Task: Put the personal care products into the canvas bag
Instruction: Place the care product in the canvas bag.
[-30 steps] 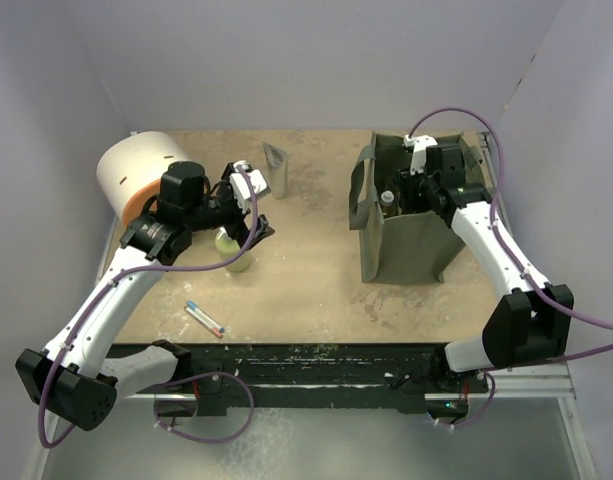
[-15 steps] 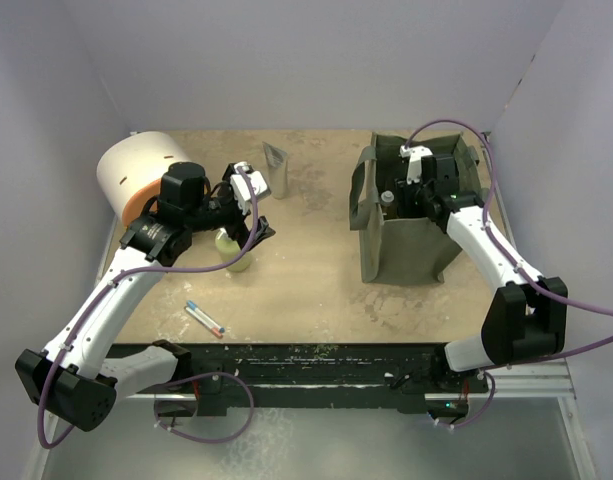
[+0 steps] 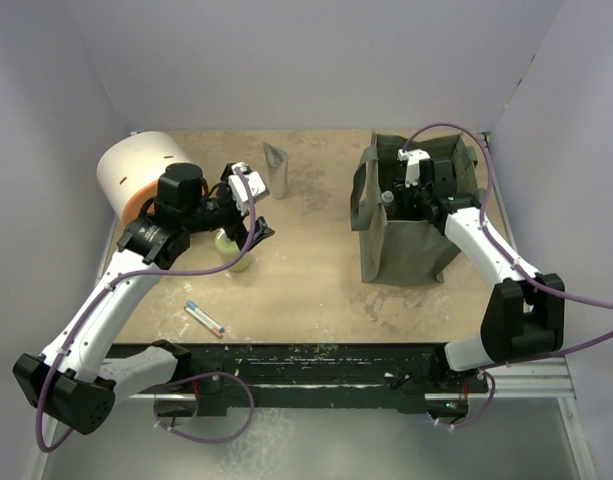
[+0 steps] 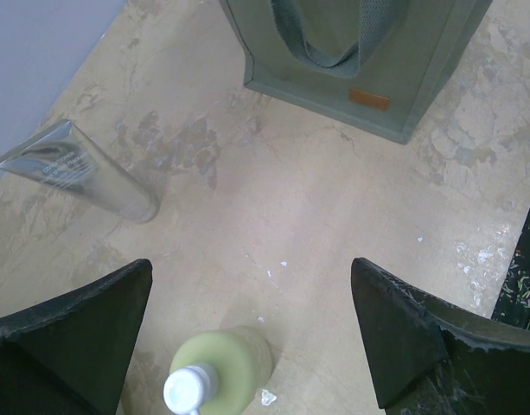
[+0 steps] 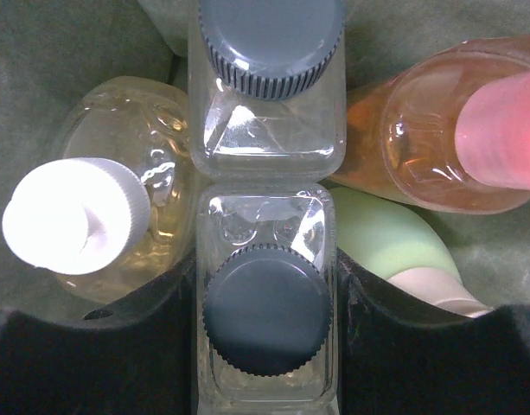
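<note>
The olive canvas bag (image 3: 406,240) stands at the right. My right gripper (image 3: 416,198) reaches down into it and is shut on a clear square bottle with a black cap (image 5: 266,311). Around it inside the bag sit a second clear black-capped bottle (image 5: 269,86), a white-capped amber bottle (image 5: 100,207), an orange bottle (image 5: 437,130) and a pale green bottle (image 5: 386,242). My left gripper (image 3: 248,222) is open above another pale green bottle (image 3: 232,250), which shows between the jaws in the left wrist view (image 4: 221,372). The silver-grey tube (image 3: 277,168) stands at the back.
A white and orange domed box (image 3: 136,180) stands at the far left behind my left arm. A thin pen-like stick with red and blue marks (image 3: 204,318) lies near the front edge. The bag's strap handle (image 4: 329,35) hangs towards the left arm.
My right gripper has moved lower into the bag with the clear bottle. The left arm has barely moved.
</note>
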Controlling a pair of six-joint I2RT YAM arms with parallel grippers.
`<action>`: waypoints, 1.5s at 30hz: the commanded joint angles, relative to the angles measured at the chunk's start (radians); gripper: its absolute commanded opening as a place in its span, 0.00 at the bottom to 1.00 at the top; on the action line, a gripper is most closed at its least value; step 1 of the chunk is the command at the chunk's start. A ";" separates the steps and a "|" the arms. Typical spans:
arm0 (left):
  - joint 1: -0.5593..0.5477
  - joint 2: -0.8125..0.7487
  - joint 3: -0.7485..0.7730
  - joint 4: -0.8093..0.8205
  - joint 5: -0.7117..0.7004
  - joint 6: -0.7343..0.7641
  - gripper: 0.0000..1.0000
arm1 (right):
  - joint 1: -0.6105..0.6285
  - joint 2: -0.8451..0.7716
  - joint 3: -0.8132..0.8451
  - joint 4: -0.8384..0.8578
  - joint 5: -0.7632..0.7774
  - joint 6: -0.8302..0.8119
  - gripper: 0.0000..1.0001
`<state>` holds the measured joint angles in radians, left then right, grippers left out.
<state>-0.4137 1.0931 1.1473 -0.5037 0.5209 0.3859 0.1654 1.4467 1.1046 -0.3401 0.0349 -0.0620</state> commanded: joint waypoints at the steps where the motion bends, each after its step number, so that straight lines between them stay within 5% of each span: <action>1: -0.004 -0.028 -0.001 0.011 0.024 0.018 0.99 | -0.009 0.006 0.029 0.136 0.086 -0.056 0.36; 45: -0.004 -0.080 -0.037 -0.007 -0.007 0.053 0.99 | -0.009 0.015 0.141 0.054 0.063 -0.076 0.66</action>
<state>-0.4137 1.0389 1.1175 -0.5331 0.5175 0.4137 0.1627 1.4746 1.1950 -0.3298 0.0875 -0.1276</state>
